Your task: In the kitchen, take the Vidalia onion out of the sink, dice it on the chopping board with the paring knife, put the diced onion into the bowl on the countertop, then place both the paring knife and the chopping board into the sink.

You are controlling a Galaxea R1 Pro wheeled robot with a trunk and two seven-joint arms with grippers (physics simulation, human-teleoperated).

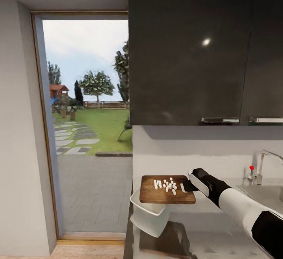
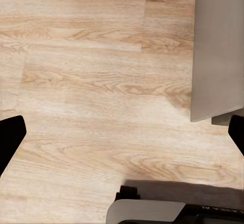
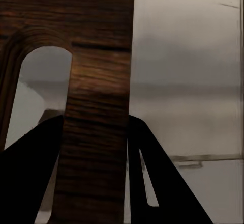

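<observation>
Two tools are at work here, and only one carries anything: the right tool (image 1: 188, 185), at centre right of the head view, is clamped on the board (image 1: 167, 190) at its handle end, and the right wrist view shows its dark fingers (image 3: 30, 168) on either side of the wood beside the oblong slot (image 3: 43, 89). Held roughly level above the tabletop (image 1: 220, 243), the board sits in the lower middle of the head frame with the diced onion (image 1: 166, 185), a loose scatter of small white cubes, on its top near the middle. Just below the board's left edge is the white bowl (image 1: 147, 216), tipped at an angle at the tabletop's left end, its rim at the board's underside; nothing can be seen inside it. At the right edge, the sink (image 1: 267, 196) lies behind the arm, with its chrome tap (image 1: 265, 161) and red knob (image 1: 251, 168). Dark wall cabinets (image 1: 188, 51) fill the upper right. At left, a doorway (image 1: 88, 121) opens on a lawn with trees. Over the wooden floor (image 2: 101, 81), the left tool (image 2: 122, 132) hangs with its black fingertips (image 2: 10, 137) spread wide at the frame's sides, grasping nothing. No writing is legible except faint letters at the bottom right of the left wrist view, too small to read.
</observation>
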